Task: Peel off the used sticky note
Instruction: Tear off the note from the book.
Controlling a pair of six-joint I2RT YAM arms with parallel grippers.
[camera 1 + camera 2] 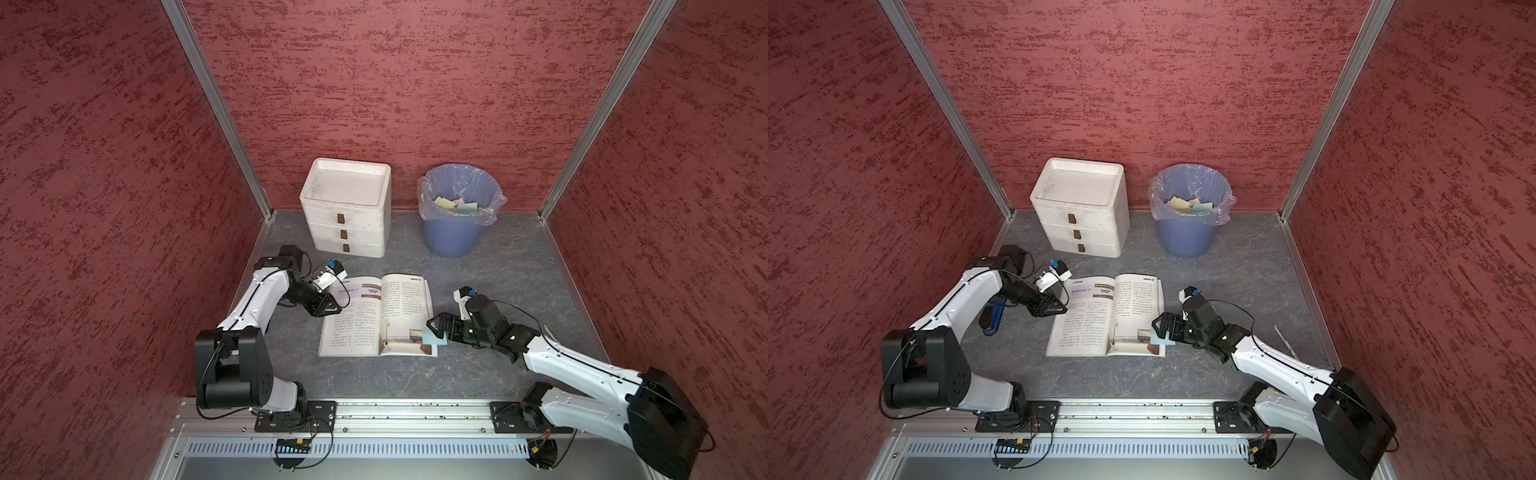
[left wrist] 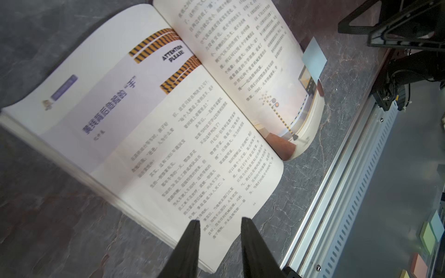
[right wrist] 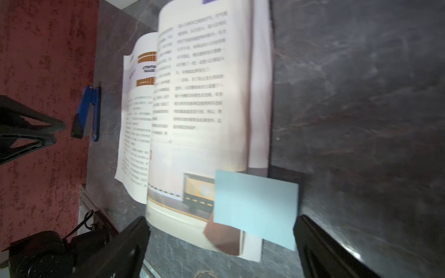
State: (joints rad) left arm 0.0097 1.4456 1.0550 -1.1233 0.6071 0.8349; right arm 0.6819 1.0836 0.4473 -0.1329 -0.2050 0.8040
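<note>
An open book (image 1: 376,316) lies flat on the grey floor. A light blue sticky note (image 1: 435,338) is stuck to the outer edge of its right page and juts past that edge; it also shows in the right wrist view (image 3: 255,207). My right gripper (image 3: 221,220) is wide open just above the note, with a finger on either side and nothing pinched. My left gripper (image 2: 221,220) hovers over the outer edge of the left page. Its fingers are a narrow gap apart and hold nothing.
A white three-drawer unit (image 1: 347,208) and a blue bin (image 1: 459,232) with a plastic liner and several notes inside stand by the back wall. A blue clip-like object (image 1: 990,318) lies left of the book. An aluminium rail (image 1: 395,415) runs along the front, with red walls round the sides.
</note>
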